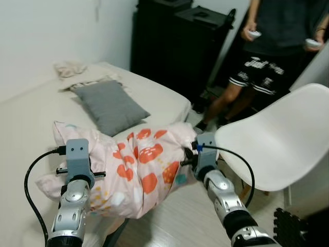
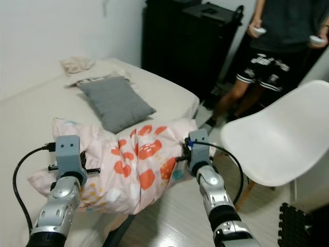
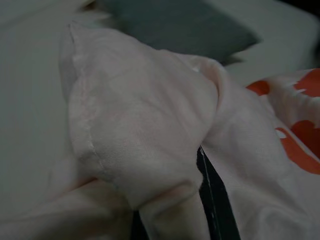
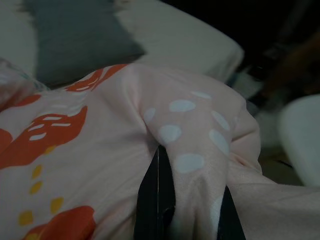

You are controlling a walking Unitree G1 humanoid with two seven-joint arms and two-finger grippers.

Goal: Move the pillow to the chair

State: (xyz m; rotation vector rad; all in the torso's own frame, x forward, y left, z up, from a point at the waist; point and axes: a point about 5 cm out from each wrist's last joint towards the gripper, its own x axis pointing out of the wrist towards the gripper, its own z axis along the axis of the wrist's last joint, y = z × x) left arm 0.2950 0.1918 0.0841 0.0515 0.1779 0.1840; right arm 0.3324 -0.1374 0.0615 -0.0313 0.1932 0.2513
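Pillow (image 1: 139, 164), soft pink patterned cotton, bunches in both claws beside smooth chair (image 1: 277, 144).

Both arms are silver jointed segments, each ending in a grey-blue block housing at the wrist: left gripper (image 1: 77, 157), right gripper (image 1: 201, 150). A black cable loops out from each housing, and the right one has a small blue tab on top. Fingers (image 4: 156, 200) are long, flat and black.
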